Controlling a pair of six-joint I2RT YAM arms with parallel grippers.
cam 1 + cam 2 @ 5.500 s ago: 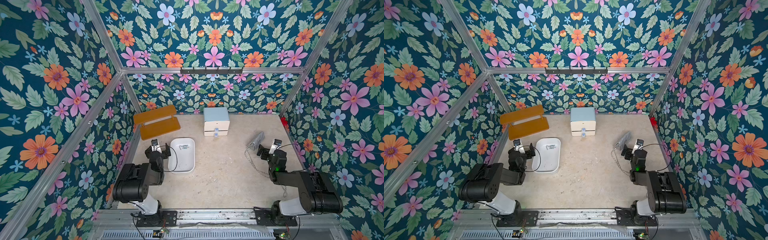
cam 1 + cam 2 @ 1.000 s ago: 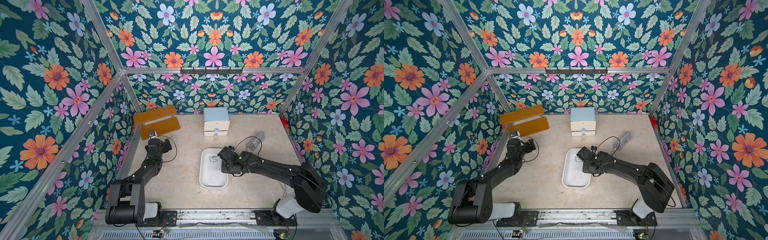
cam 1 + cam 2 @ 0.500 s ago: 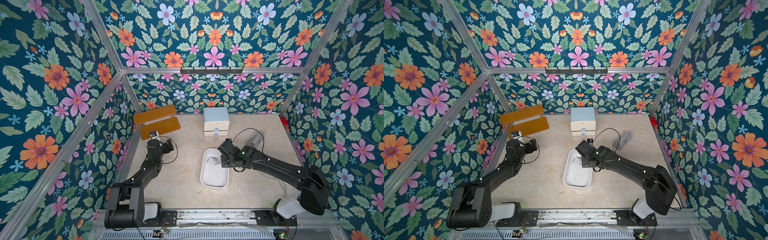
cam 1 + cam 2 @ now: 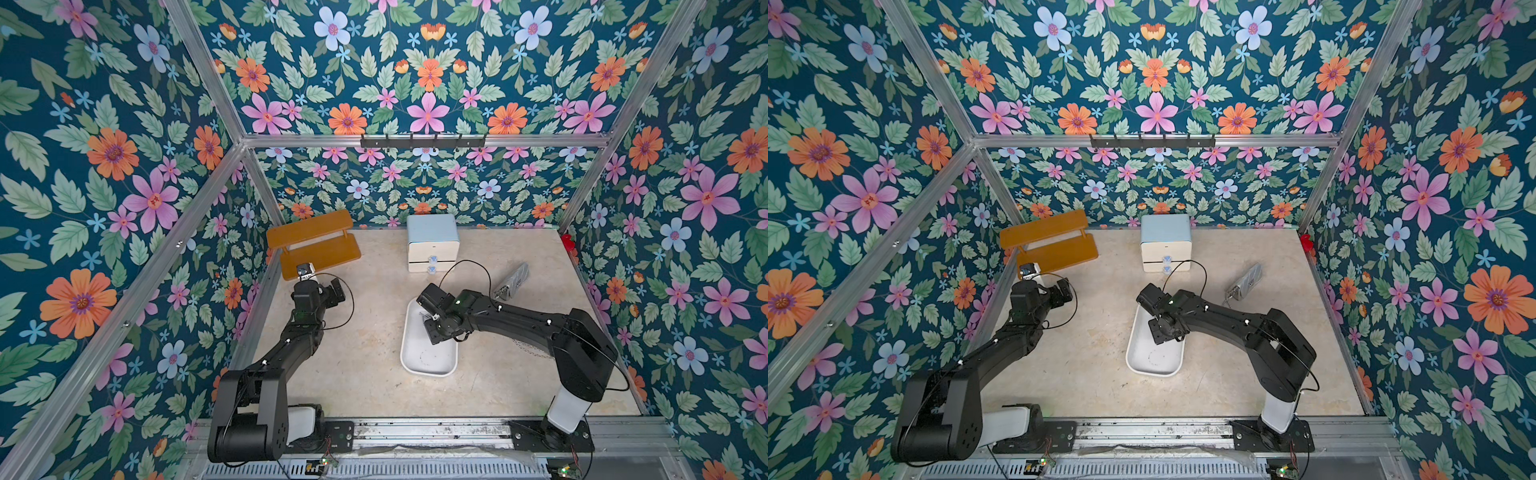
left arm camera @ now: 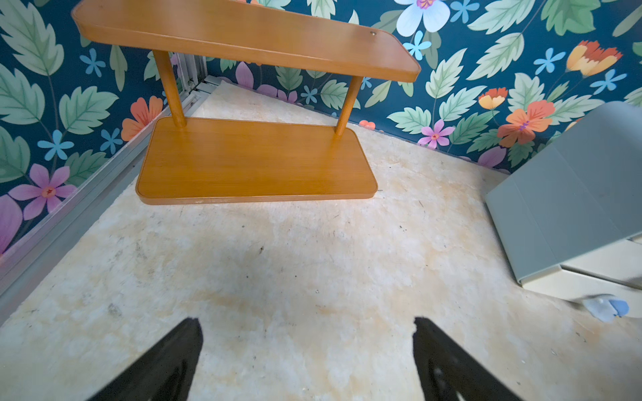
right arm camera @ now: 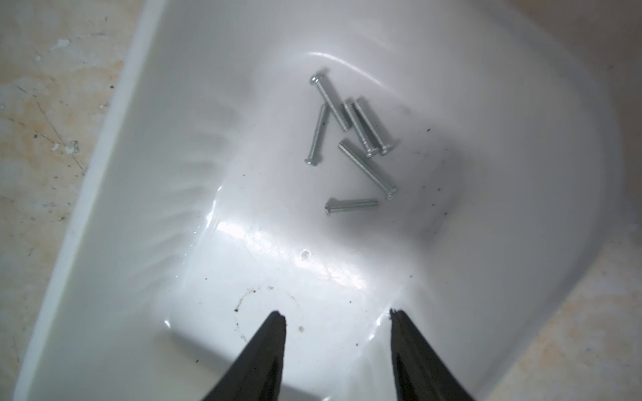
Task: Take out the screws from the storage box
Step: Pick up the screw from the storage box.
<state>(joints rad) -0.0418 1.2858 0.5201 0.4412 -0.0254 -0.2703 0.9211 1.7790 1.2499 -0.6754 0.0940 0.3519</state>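
Since the earlier frames: the storage box (image 4: 428,371) has come off the left side to mid-table. The right arm has swung across from its own edge to hang over it. The right gripper (image 6: 337,313), nearly pinched a second ago, has sprung apart.
Right gripper now: jaws spread, nothing between them, tips poised just above the glossy floor of the box.
Screws: the screws (image 6: 367,169), and I count six, are all inside the box, ahead of the tips in a loose bunch. Two lie side by side and touching, others sit angled close around them, and one lies a little apart, nearest the tips.
Step in hand: by my reading, lining up for the first pick. None is out yet.
How to do it well: go for that lone screw. Turn the wrist so the jaws straddle its shank crosswise, come down until the tips brush the floor, then close slowly. It's thin metal on smooth plastic, so it will likely skid if nudged.
Risk: clipping the bunch and dragging two up at once.
Left gripper (image 5: 305,319): wide open and empty, over bare table (image 5: 312,250), facing the wooden shelf (image 5: 257,163), well apart from the box.
Beyond: the drawer cabinet (image 4: 433,243) against the back wall.
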